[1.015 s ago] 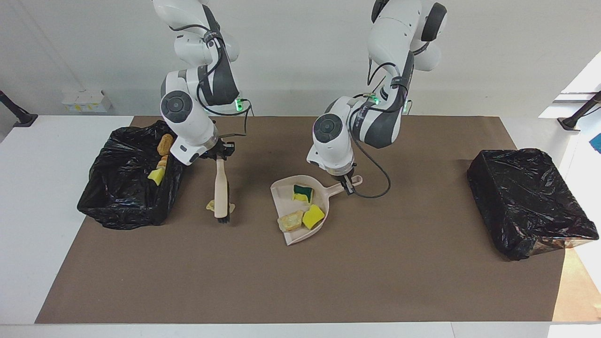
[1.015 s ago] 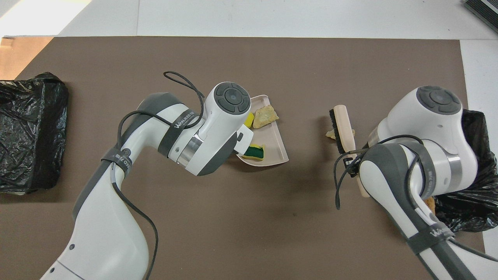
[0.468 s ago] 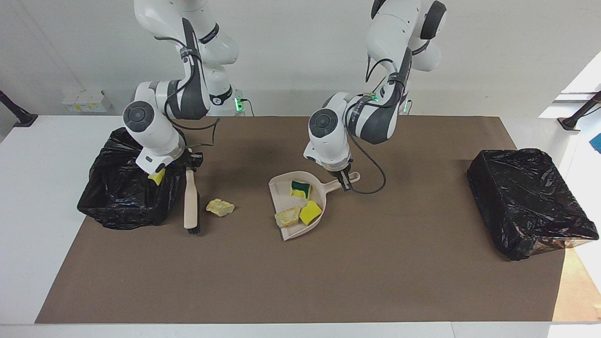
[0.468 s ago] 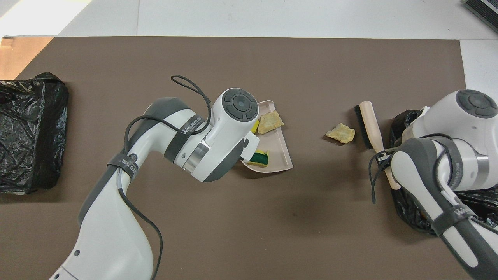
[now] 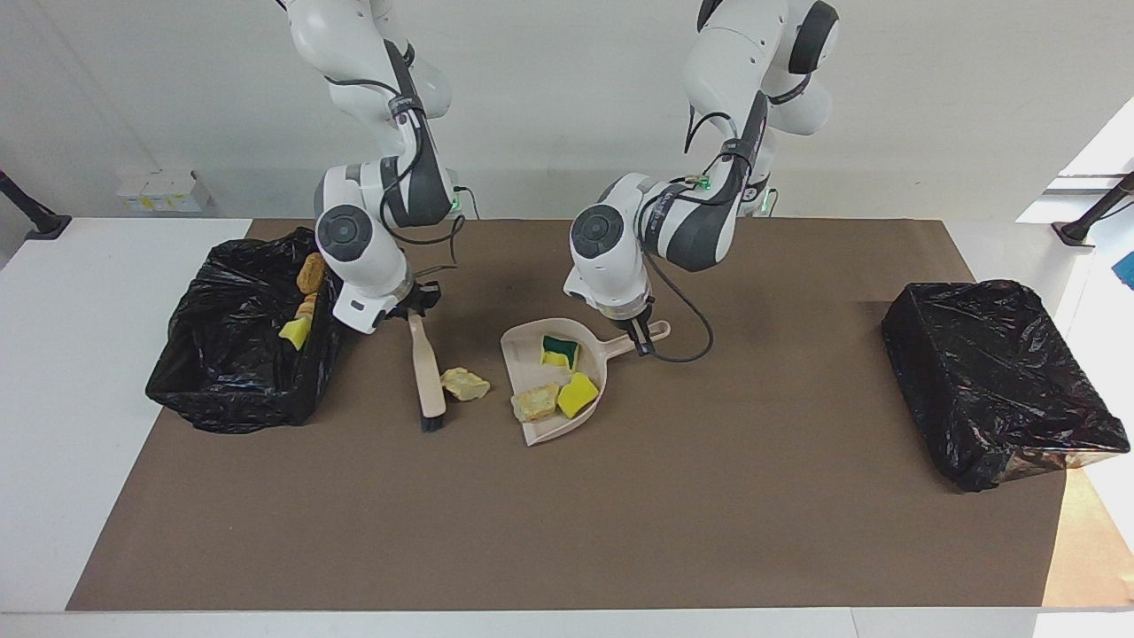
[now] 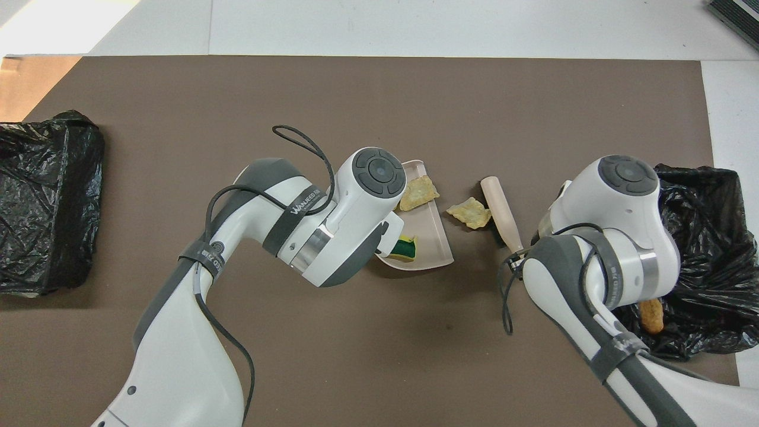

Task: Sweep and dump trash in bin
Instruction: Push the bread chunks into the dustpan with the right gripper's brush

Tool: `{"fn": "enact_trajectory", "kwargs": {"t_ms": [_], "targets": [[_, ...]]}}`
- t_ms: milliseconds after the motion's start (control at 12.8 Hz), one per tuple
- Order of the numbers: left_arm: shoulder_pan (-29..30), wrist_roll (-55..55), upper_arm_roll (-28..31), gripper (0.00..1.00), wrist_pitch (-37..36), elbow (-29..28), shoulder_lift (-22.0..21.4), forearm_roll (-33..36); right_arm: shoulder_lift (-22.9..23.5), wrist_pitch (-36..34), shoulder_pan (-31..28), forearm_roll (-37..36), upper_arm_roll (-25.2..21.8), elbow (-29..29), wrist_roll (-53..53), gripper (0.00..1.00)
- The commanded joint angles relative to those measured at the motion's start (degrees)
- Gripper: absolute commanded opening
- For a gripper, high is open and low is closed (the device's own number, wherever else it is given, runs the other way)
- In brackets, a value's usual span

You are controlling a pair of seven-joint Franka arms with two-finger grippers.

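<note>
I see glossy, crinkled black plastic lining both bins (image 5: pixel 239 354) (image 5: pixel 1001 381). The table cover (image 5: pixel 709 532) looks matt brown, like paper. My dustpan (image 5: pixel 576 341) reads as smooth beige plastic, the brush as pale wood. The trash (image 5: pixel 465 384) looks porous and crumbly, like foam and sponge. Arm shells shine smooth white.

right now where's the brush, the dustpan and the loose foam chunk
brush (image 5: pixel 430 377): facing view, on its pale wooden back.
dustpan (image 5: pixel 524 341): facing view, on a bare part of its floor near the rim.
loose foam chunk (image 5: pixel 465 384): facing view, on its middle, between brush and dustpan.
</note>
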Motion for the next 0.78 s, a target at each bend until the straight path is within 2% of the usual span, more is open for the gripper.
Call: {"fn": "enact_trajectory", "kwargs": {"t_ms": [0, 234, 390, 703], "targets": [[-1.5, -0.85, 0.93, 0.0, 3.04, -3.69, -1.52, -0.69, -0.35, -0.13, 6.19, 3.42, 0.14, -1.61, 4.77, 0.0], [-1.41, -0.85, 0.84, 0.0, 5.59, -5.53, -1.78, -0.69, -0.26, 0.66, 12.88, 8.25, 0.14, -0.65, 12.95, 0.0], [-0.62, -0.06, 0.84, 0.0, 10.14, -8.16, -2.48, -0.78, 0.27, -0.21, 12.98, 8.26, 0.14, 0.4, 12.8, 0.0], [2.97, 8.7, 0.76, 0.0, 10.96, -8.96, -3.36, -2.44, 0.1, -5.64, 12.01, 8.26, 0.06, 5.49, 13.06, 0.0]]}}
